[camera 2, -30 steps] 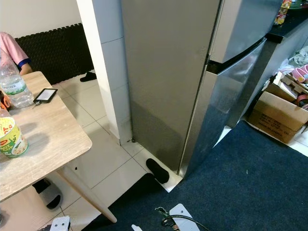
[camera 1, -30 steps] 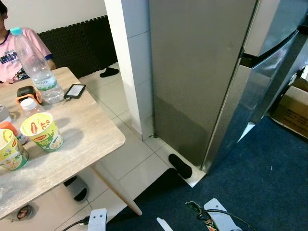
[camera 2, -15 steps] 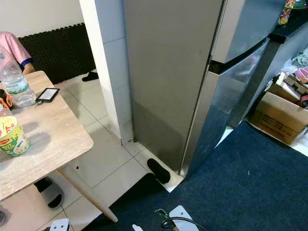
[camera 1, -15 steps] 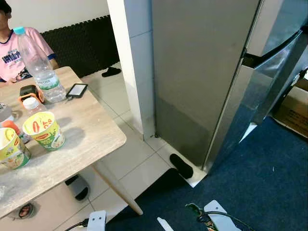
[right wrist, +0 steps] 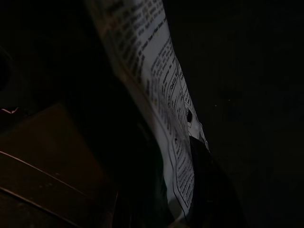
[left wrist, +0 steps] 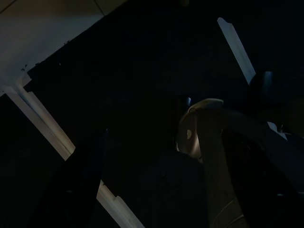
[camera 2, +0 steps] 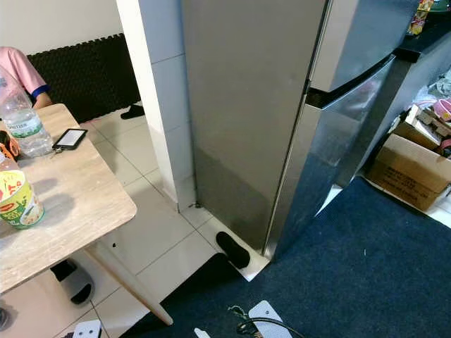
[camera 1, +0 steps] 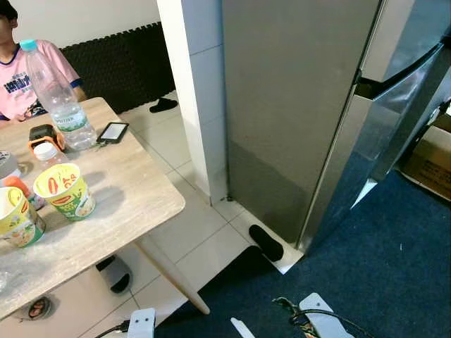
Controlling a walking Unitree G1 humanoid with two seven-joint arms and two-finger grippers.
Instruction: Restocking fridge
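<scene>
The stainless-steel fridge [camera 1: 303, 105] stands ahead on the right, and I see its side panel. Its two doors [camera 2: 352, 120] at the right are shut. My left arm [camera 1: 143, 322] and right arm [camera 1: 320, 318] hang low at the bottom edge of the eye views. In the dark right wrist view a packet with a white printed label [right wrist: 166, 104] lies close along my right gripper, which appears shut on it. The left wrist view is very dark, with floor tile [left wrist: 42, 28] and dark carpet to make out.
A wooden table [camera 1: 134, 197] at the left carries a water bottle [camera 1: 58, 98], two noodle cups [camera 1: 63, 191], and a phone [camera 1: 113, 131]. A person in pink [camera 1: 17, 77] sits behind it. A white tiled pillar [camera 1: 197, 91] adjoins the fridge. Slippers [camera 1: 266, 242] lie on the floor, and a cardboard box [camera 2: 409, 169] stands at the right.
The whole picture has shifted slightly as the camera moved. Nothing in the scene has visibly moved.
</scene>
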